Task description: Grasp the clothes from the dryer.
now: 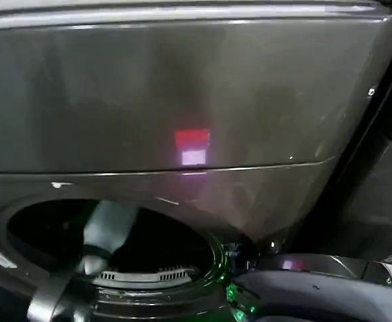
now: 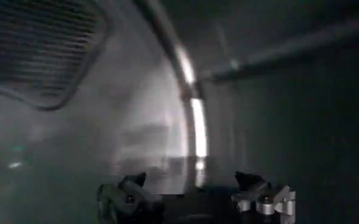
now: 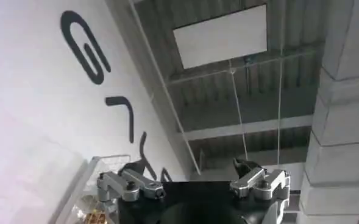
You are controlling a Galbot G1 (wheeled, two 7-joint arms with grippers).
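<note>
The dryer [image 1: 182,87] is a bronze-grey front-loader with a small red light [image 1: 192,137]. Its round drum mouth [image 1: 169,245] is open at the lower left. My left arm [image 1: 109,228] reaches through that mouth. Inside the dark drum, my left gripper [image 2: 191,181] is open, its fingers [image 2: 133,182] wide apart. A dim dark blue patch [image 2: 213,190] sits low between them; I cannot tell whether it is the clothes. My right gripper [image 3: 190,173] is open and empty, pointing up at the ceiling. The right arm [image 1: 317,295] rests low beside the dryer.
A ribbed white grille [image 1: 145,275] lines the lower lip of the drum mouth. Inside the drum are a vent panel [image 2: 39,49] and a bright curved seam [image 2: 197,134]. A dark gap and another machine's panel [image 1: 384,181] lie to the right.
</note>
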